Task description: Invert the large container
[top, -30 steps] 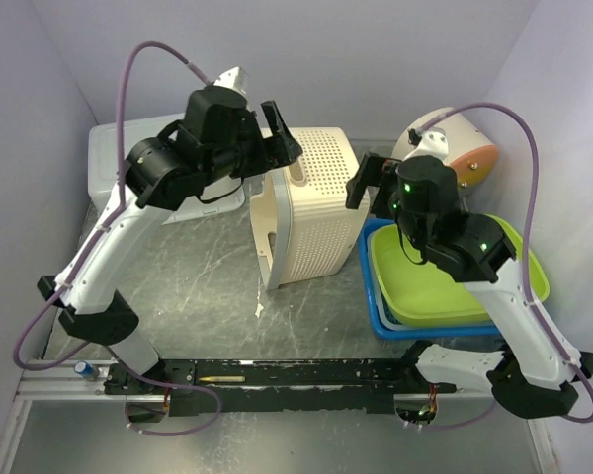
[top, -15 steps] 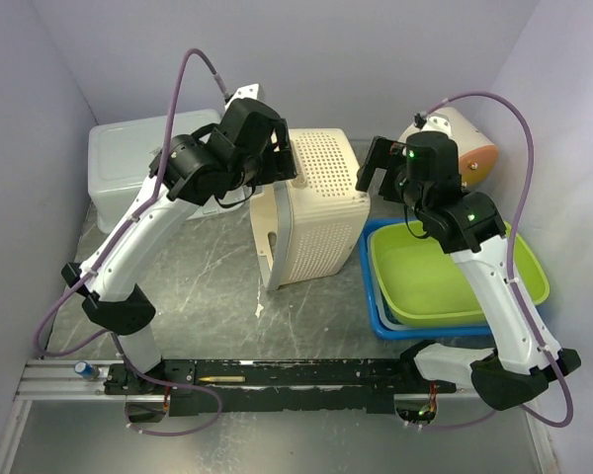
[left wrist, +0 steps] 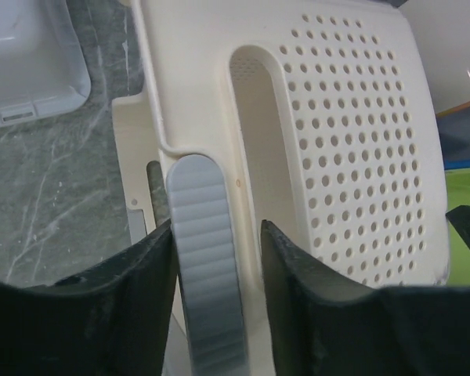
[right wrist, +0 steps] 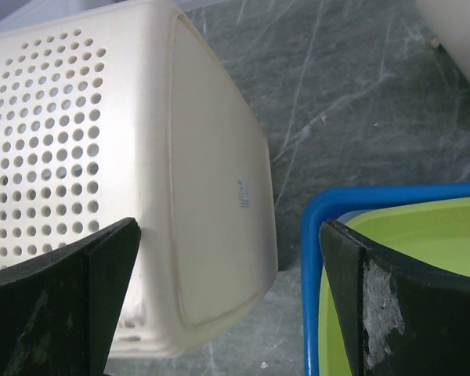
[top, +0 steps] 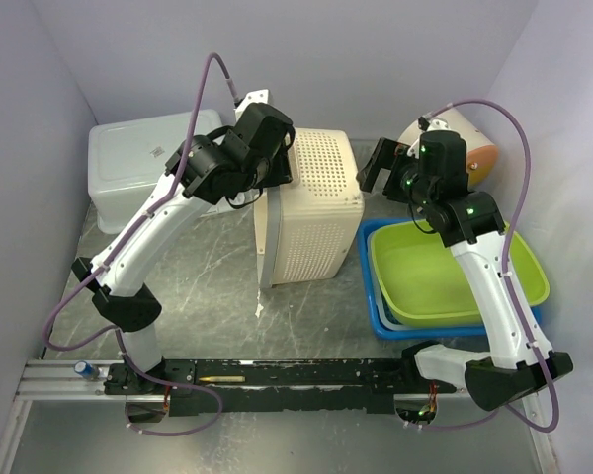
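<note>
The large container (top: pixel 316 212) is a cream perforated basket lying on its side in mid-table, open rim to the left, base to the right. My left gripper (top: pixel 277 170) is at the top of its rim. In the left wrist view the fingers (left wrist: pixel 141 274) straddle the rim and its grey ribbed handle grip (left wrist: pixel 204 258), closing on them beside the perforated wall (left wrist: pixel 352 141). My right gripper (top: pixel 376 168) is open and empty, hovering above the basket's base (right wrist: pixel 211 196); its jaws stand wide apart (right wrist: pixel 229 235).
A green tub (top: pixel 445 276) nested in a blue tub (top: pixel 368 286) sits right beside the basket's base; the blue rim (right wrist: pixel 313 258) nearly touches it. A clear lidded bin (top: pixel 138 163) stands back left. A cream and orange round object (top: pixel 469 143) stands back right.
My left gripper came down onto the basket's rim and is closing on it. The basket has hardly moved. My right gripper moved down a little.
</note>
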Motion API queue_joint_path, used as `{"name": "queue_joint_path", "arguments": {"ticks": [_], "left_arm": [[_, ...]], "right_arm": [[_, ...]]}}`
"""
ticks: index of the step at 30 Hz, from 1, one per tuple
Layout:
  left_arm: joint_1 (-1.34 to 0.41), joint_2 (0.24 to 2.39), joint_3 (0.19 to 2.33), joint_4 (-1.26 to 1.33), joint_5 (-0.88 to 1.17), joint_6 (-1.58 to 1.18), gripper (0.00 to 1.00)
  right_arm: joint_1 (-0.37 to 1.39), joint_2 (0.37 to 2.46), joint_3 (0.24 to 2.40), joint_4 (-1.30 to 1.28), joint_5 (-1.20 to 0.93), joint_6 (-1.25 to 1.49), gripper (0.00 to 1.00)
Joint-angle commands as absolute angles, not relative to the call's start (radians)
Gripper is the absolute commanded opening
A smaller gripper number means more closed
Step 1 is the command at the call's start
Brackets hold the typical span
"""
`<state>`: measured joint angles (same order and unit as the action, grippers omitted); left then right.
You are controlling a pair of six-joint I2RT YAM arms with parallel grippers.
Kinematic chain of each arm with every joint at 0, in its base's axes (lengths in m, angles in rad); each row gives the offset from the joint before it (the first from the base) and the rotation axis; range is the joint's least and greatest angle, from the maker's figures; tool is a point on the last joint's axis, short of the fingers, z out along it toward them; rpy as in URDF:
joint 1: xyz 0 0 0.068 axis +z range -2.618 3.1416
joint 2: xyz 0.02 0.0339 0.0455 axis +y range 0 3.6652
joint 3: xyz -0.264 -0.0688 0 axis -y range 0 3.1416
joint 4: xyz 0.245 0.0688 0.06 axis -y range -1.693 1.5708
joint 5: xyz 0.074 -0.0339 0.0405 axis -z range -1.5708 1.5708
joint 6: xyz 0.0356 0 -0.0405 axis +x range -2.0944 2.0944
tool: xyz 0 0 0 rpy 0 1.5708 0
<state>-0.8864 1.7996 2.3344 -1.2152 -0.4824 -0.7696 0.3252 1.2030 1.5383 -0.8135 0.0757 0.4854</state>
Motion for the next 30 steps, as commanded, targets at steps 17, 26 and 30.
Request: {"name": "queue_joint_path", "arguments": {"ticks": [17, 26, 30], "left_arm": [[-0.807, 1.641, 2.056, -1.028, -0.331, -0.751, 0.07], [-0.726, 1.538, 1.921, -0.911, -0.211, -0.752, 0.07], [-0.703, 1.524, 1.909, -0.916, -0.212, -0.749, 0.07]], "right_arm": [[0.086, 1.089, 1.161, -0.150, -0.822, 0.905, 1.00], [0.090, 1.084, 1.092, 0.256, -1.002, 1.211, 1.00], [0.092, 1.100, 1.146, 0.131, -0.970, 1.115, 1.00]]}}
